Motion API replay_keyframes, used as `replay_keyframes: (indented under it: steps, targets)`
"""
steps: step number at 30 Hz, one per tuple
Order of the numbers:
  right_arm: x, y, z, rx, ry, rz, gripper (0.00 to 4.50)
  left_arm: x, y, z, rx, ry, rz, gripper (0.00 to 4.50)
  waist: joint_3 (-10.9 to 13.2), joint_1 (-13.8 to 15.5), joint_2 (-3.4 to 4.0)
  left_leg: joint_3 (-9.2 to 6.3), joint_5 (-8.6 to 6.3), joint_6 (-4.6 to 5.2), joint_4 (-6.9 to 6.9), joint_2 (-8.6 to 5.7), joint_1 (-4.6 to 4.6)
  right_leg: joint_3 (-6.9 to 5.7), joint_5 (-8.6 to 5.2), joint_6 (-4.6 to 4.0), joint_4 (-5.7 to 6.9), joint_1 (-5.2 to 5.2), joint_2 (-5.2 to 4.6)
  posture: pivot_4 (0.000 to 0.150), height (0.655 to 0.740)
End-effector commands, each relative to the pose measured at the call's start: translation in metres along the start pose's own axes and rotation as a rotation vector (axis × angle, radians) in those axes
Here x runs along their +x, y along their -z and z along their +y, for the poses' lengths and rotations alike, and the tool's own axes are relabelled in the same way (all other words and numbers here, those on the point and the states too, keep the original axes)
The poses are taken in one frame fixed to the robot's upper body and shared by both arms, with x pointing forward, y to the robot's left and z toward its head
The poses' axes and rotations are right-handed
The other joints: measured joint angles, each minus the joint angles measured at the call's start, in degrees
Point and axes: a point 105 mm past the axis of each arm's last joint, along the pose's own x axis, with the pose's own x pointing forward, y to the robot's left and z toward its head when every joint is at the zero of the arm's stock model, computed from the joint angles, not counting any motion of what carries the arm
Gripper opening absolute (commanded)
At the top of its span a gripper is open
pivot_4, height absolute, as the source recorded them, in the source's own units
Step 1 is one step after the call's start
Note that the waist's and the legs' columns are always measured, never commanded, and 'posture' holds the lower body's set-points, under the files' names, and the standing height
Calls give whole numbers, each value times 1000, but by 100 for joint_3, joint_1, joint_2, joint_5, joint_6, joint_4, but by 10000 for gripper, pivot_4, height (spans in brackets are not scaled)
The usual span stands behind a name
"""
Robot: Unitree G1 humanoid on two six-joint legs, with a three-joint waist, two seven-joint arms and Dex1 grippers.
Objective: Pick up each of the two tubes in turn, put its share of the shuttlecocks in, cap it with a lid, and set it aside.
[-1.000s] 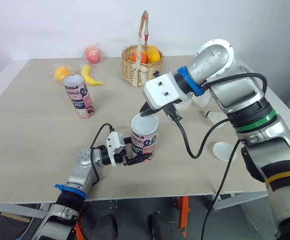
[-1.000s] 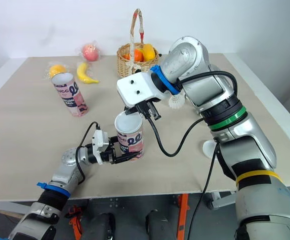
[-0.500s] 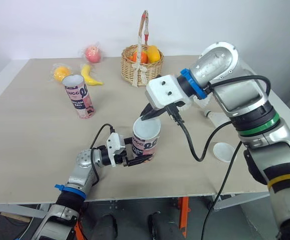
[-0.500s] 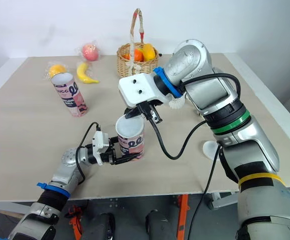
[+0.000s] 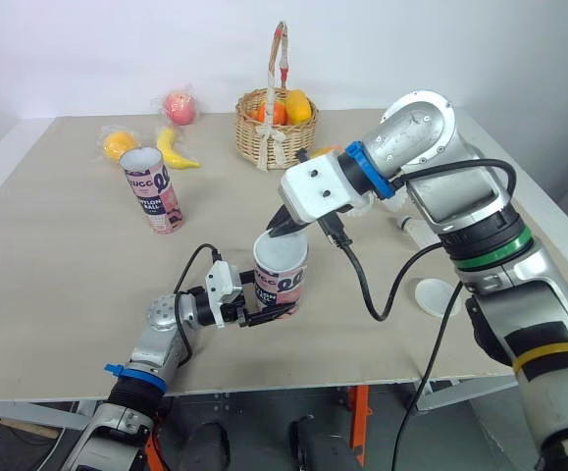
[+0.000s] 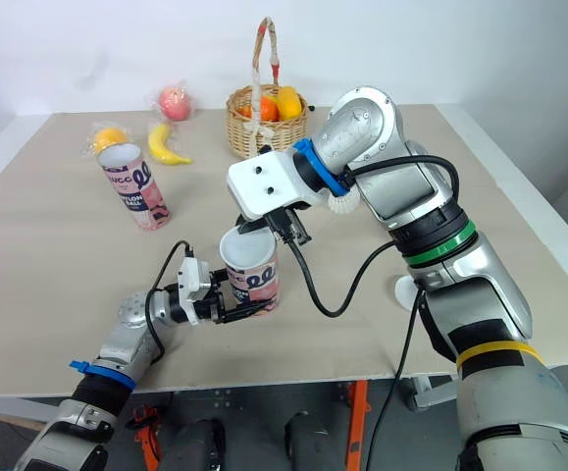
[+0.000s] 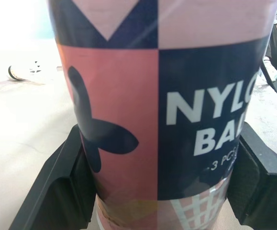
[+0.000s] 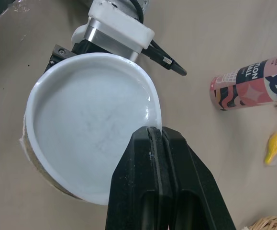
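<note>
Atop the tube [image 5: 280, 286] in left jaws' grip, a lid [image 8: 88, 127] in right jaws' pinch.

- The pink, dark blue and white cardboard tube [image 5: 282, 283] stands upright near the front of the counter [image 5: 58, 275]. The left end effector [image 5: 276, 302] grips its lower part from both sides.
- A round white plastic lid [image 8: 93, 127] lies over this tube's mouth. The right end effector [image 8: 160, 132] pinches its rim.
- A second tube with the same pattern [image 5: 153, 188] stands upright and open, well apart on the left.
- Another white lid [image 5: 437, 294] lies flat on the right.
- White shuttlecocks [image 5: 416, 231] lie partly hidden behind the right arm.
</note>
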Motion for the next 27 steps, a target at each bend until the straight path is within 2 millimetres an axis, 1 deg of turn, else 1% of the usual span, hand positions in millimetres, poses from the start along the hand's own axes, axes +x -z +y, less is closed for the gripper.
replay_keyframes:
  steps: [1, 3, 4, 8, 9, 10, 11, 15, 17, 19, 20, 22, 25, 27]
  targets:
    - [5, -3, 3, -27, -17, -20, 471, -8, 13, 0, -37, -16, 61, 32038, 0, 0, 0, 0, 0, 0, 0, 0, 0, 0, -3, -5, 0, 0, 0, 1500, 7400]
    - [7, 2, 2, 12, -9, -14, 7375, -8, 13, 0, -37, -18, 60, 32038, -1, -1, 1, 0, 0, 0, 0, 0, 1, 0, -5, -8, 0, 0, 0, 1500, 7400]
    - [7, 4, 3, 26, -11, -13, 10119, -8, 13, 1, -37, -20, 60, 32038, -1, -1, 1, 0, 0, 0, -1, 0, 2, 0, -5, -9, 0, 0, 0, 1500, 7400]
    - [6, 8, 1, 47, 15, -2, 29299, -9, 13, 2, -38, -23, 60, 32038, -5, -1, 0, 0, 0, 0, -1, 0, 4, 0, -7, -12, 0, 3, 0, 1500, 7400]
    - [5, 7, -1, 46, 26, 0, 35042, -9, 12, 2, -39, -23, 60, 32038, -6, -1, -1, 1, 0, 0, -1, 0, 5, 0, -8, -13, 0, 4, 0, 1500, 7400]
    - [3, 7, -1, 48, 32, 1, 38432, -9, 12, 1, -39, -23, 60, 32038, -6, -1, -1, 1, 0, 0, -1, 0, 5, 0, -8, -13, 0, 4, 0, 1500, 7400]
    - [1, 7, -2, 50, 35, 2, 40640, -9, 12, 1, -40, -22, 60, 32038, -6, -1, 0, 0, 0, 0, -1, 0, 5, 0, -8, -13, 0, 4, 0, 1500, 7400]
    - [-13, 6, -5, 52, 56, 7, 40640, -9, 12, 2, -43, -23, 61, 32038, -6, -1, 0, 1, 0, 0, -3, 0, 6, 0, -9, -15, 0, 3, 0, 1500, 7400]
    - [-27, 3, -14, 79, 112, -12, 40640, -9, 12, 2, -44, -23, 61, 32038, -6, -1, 0, 1, 0, 0, -4, 0, 6, 0, -9, -15, 0, 3, 0, 1500, 7400]
    - [-47, -5, -20, 146, 149, -75, 40640, -9, 12, 2, -44, -24, 61, 32038, -5, 3, -1, 1, 0, 0, -4, 0, 2, 0, -9, -15, 0, 0, 0, 1500, 7400]
    - [-53, -7, -21, 177, 162, -99, 40640, -9, 12, 2, -44, -24, 60, 32038, -5, 3, -1, 1, 0, 0, -4, 0, -1, 1, -9, -15, 0, -3, -1, 1500, 7400]
    - [-56, -11, -18, 215, 156, -143, 40640, -9, 12, 2, -45, -25, 60, 32038, -5, 3, -1, 2, 0, -1, -5, 0, -2, 2, -11, -16, 0, -4, -2, 1500, 7400]
    - [-51, -10, -9, 238, 138, -154, 32705, -9, 12, 3, -46, -26, 60, 32038, -5, 0, 0, 1, -1, -1, -11, 0, 0, 1, -15, -20, 0, -5, -2, 1500, 7400]
    - [-43, -9, -1, 247, 114, -166, 23488, -9, 13, 2, -48, -24, 61, 32038, -5, 0, -1, -2, -1, -1, -12, 1, 1, -2, -15, -20, 0, -4, 0, 1500, 7400]
